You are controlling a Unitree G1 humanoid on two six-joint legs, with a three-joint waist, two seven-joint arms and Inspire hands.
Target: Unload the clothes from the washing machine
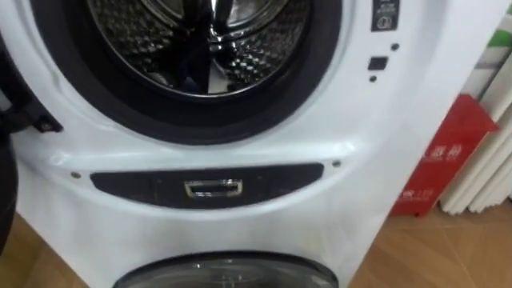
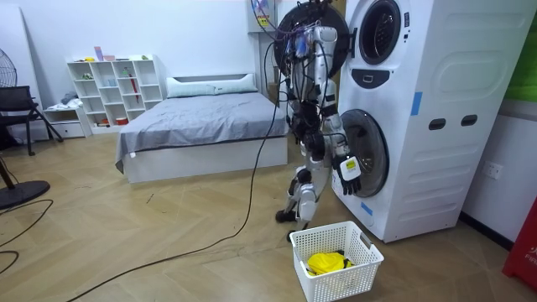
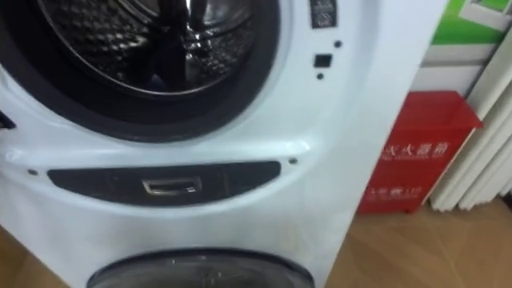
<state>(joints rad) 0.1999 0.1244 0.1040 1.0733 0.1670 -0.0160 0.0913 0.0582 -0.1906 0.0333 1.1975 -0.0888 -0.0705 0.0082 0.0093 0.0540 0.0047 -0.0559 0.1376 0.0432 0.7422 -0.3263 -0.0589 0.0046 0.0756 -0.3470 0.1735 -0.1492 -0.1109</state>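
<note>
I stand close in front of a white stacked washing machine. Its upper round opening is open, and the part of the steel drum that I see holds bare metal and dark reflections. The upper door is swung out beside my head in the room view. My right hand hangs at my side by the lower round door, fingers relaxed and holding nothing. A white laundry basket stands on the floor to my right with a yellow cloth in it.
A dark panel with a small handle runs under the upper opening, with the lower door's rim below it. A red box stands on the wooden floor to the machine's right. A bed, a shelf and a chair stand further back.
</note>
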